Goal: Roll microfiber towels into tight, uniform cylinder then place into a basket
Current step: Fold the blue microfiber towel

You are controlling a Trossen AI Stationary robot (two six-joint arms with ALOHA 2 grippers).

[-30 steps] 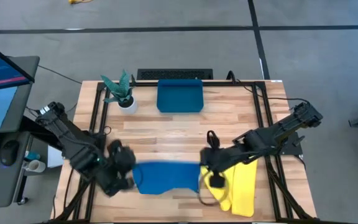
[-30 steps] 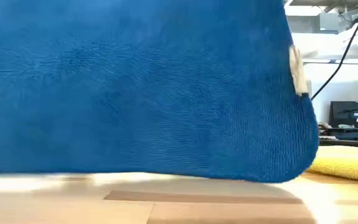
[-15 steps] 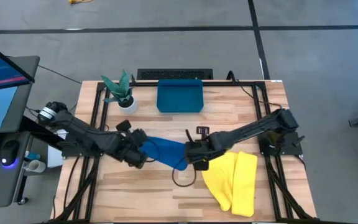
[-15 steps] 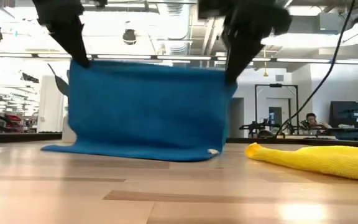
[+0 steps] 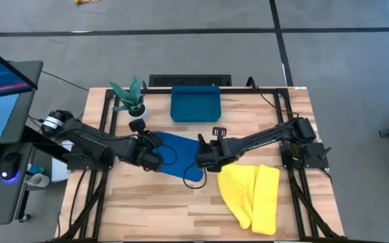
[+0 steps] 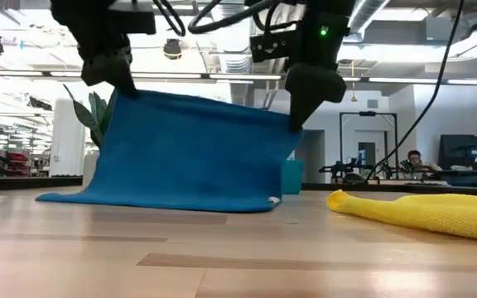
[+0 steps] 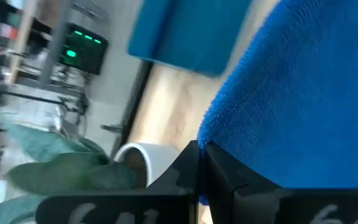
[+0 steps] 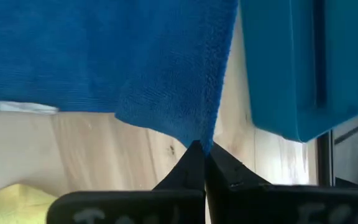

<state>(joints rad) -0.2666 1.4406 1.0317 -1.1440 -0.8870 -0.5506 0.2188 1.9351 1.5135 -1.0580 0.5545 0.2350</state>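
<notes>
Left gripper (image 5: 152,152) is clamped tight on one upper corner of the soft medium-blue microfiber towel (image 5: 179,154) — in the left wrist view its two dark fingers (image 7: 194,168) press together with the blue pile pinched right at their tips. Across from it, the right gripper (image 5: 203,156) is pinching the other upper corner, fingers (image 8: 201,163) closed to a point on a fold of the cloth. From table height, both grippers hold the top edge up off the wood, the left gripper (image 6: 122,79) a touch higher than the right one (image 6: 298,112), so the edge slopes down between them. The blue towel (image 6: 189,153) hangs like a curtain, and its lower edge trails on the pale wooden tabletop (image 6: 238,257) — a small white tag shows at the bottom corner near the right gripper.

Beside it, toward the right arm's side, the bright yellow microfiber towel (image 5: 252,199) lies crumpled and folded flat on the table, just clear of the blue one. At the far edge of the table sits the shallow rectangular teal-blue plastic basket (image 5: 195,104), nothing visible inside it, well apart from both towels. Next to the basket stands a small white pot with a spiky green plant (image 5: 132,101). Both dark arms reach inward from the table's sides, meeting around the middle.
</notes>
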